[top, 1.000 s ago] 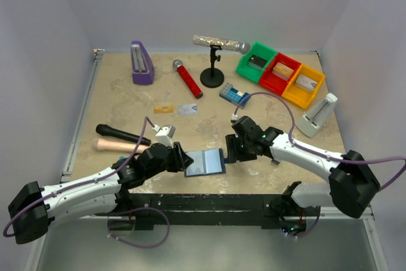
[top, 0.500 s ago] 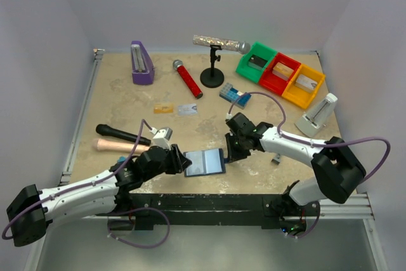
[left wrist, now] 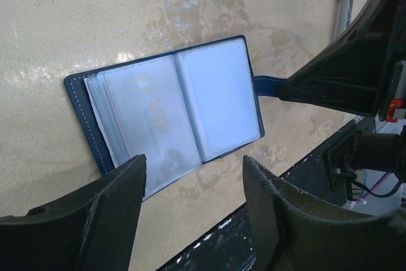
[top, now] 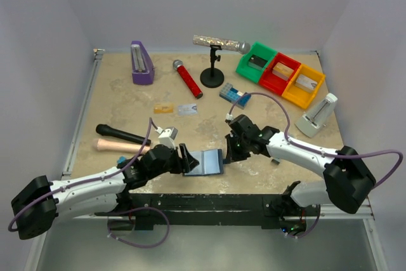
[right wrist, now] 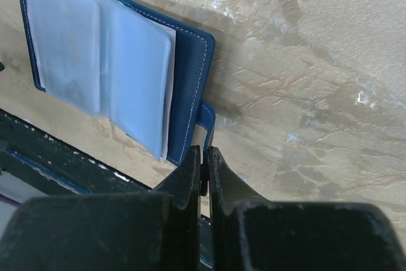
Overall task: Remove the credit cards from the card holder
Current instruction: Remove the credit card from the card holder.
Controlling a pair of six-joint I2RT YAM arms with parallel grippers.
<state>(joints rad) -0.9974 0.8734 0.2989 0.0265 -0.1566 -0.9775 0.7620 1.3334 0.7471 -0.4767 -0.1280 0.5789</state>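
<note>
**Clerk:** Entry one, top view?

**Checker:** Card holder: open, flat on the worktop near its front edge, between the arms. Two credit cards: loose, side by side, well behind it. Changed within the last second: the right tool has closed at the holder's right edge, and the left tool has spread at its left edge.

**Clerk:** Entry two, left wrist view?

**Checker:** Left tool: fingers wide, holding nothing, standing over the holder's near edge. Whether they touch it cannot be told. Card holder: both pale pockets face up. A faint gold print shows through the left one, so a card likely remains inside. Closure tab: it runs into the tip of the right tool.

**Clerk:** Entry three, right wrist view?

**Checker:** Right tool: fingers pinched narrow on the closure tab. Card holder: dark cover flat, pockets fanned.

**Clerk:** Meaning for the task?

**Checker:** The right arm now appears to anchor the holder, which frees the left to reach for a card. The extraction is not finished.
</note>
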